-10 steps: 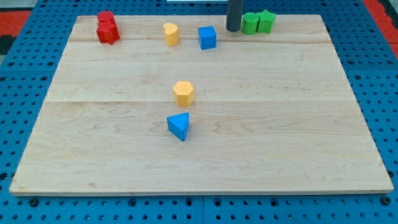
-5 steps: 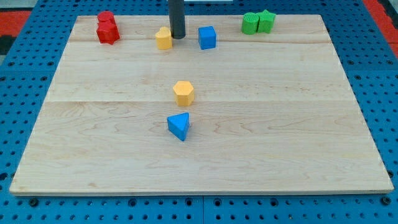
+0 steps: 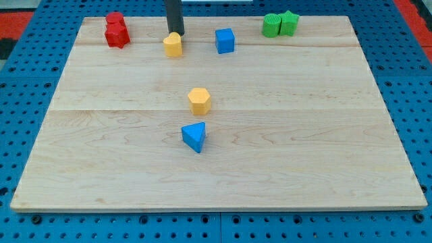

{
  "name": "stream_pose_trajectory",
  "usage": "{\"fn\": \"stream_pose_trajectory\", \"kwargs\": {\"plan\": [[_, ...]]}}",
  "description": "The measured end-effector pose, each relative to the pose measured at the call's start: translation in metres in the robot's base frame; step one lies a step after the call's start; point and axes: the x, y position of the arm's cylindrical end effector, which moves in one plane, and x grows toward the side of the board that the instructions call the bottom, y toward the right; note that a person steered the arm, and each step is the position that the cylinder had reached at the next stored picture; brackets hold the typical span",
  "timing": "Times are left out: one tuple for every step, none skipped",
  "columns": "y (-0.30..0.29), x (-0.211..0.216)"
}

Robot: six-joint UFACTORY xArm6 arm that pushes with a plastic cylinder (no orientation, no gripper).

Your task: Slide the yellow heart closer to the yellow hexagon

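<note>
Near the view's top edge of the board, left of centre: my tip (image 3: 175,32) sits right behind the yellow heart (image 3: 173,45), touching or all but touching its far side. No jaws on this rig, only a plain dark rod, so nothing is gripped; contact is by pushing alone.

The yellow heart lies in the top strip of the wooden board (image 3: 324,148), between the red block (image 3: 116,30) to the view's left and the blue cube (image 3: 225,40) to the view's right. The yellow hexagon (image 3: 199,100) stands near the board's middle, well apart from the heart, below it and a little to the view's right.

Step in hand, as I judge it: tip set behind the heart, push about to run. Next move calls for a drive toward the view's bottom, keeping the heart centred on the rod so it does not slip off sideways.

Count: yellow two (heart, hexagon); blue two (cube, and a blue triangular block (image 3: 194,136) just below the hexagon); red, one cluster, shape unclear; green blocks (image 3: 280,24), two touching at the top right.
</note>
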Motion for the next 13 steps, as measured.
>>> {"fn": "stream_pose_trajectory", "kwargs": {"plan": [[0.000,0.001],[0.000,0.001],[0.003,0.001],[0.013,0.001],[0.022,0.001],[0.020,0.002],[0.005,0.002],[0.001,0.016],[0.001,0.036],[0.001,0.063],[0.001,0.087],[0.001,0.073],[-0.011,0.066]]}}
